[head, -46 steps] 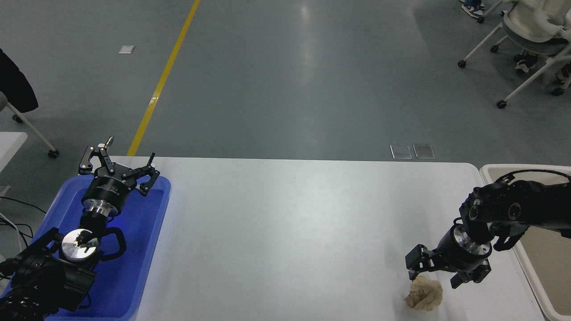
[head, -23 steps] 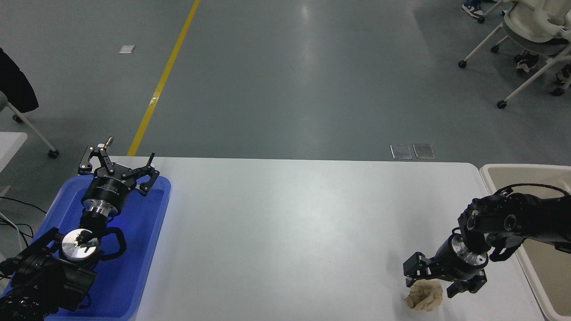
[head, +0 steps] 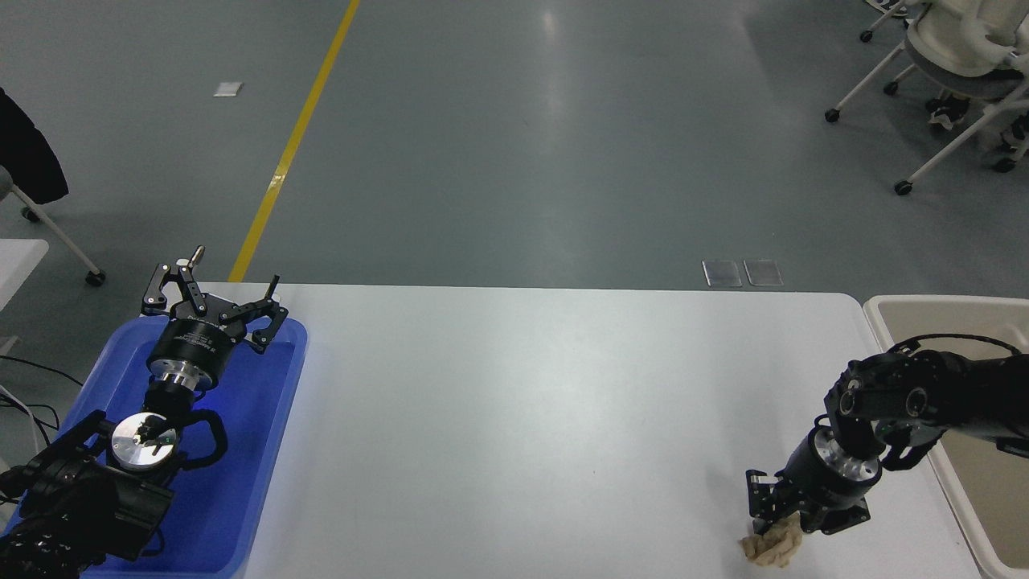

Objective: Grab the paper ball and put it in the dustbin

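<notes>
Here, right gripper point(head: 784, 523) closed around paper ball point(head: 772, 544) at the table's near right corner.

Right arm: enters from the right edge over the dustbin point(head: 892, 306), elbow bent, wrist angled down and toward the near edge; fingers drawn close together, pinching the top of the tan crumpled wad, whose lower part rests on the white table point(head: 514, 418). Dustbin: cream-white, beyond the table's right edge, just beside the arm. Left arm: parked at the near left corner above the blue tray point(head: 241, 482), left gripper point(head: 215, 304) pointing toward the far edge, fingers spread apart, holding nothing.
</notes>
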Available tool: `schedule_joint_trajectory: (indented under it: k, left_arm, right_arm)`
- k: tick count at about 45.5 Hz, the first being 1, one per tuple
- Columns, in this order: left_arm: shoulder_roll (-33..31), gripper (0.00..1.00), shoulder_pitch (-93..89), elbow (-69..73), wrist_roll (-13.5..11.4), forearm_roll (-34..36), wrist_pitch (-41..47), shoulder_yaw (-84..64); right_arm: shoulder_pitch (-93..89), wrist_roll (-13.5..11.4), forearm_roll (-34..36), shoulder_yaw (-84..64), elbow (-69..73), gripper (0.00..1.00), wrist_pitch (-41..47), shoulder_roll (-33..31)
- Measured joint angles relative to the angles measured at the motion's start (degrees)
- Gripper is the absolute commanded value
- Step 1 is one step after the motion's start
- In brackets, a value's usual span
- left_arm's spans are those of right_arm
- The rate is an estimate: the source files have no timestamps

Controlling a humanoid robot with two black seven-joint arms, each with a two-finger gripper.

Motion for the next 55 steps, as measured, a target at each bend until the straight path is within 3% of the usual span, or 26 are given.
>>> schedule_joint_trajectory:
  k: [16, 55]
  left_arm:
    - [0.01, 1.00, 0.02, 0.04, 0.00, 0.00, -0.04, 0.00]
    - [0.00, 1.00, 0.06, 0.03, -0.04, 0.00, -0.03, 0.00]
  right_arm:
    - [15.45, -0.27, 0.00, -1.18, 0.45, 0.00, 4.91, -3.41]
    - [38.36, -0.30, -0.77, -5.04, -0.29, 0.00, 6.02, -5.90]
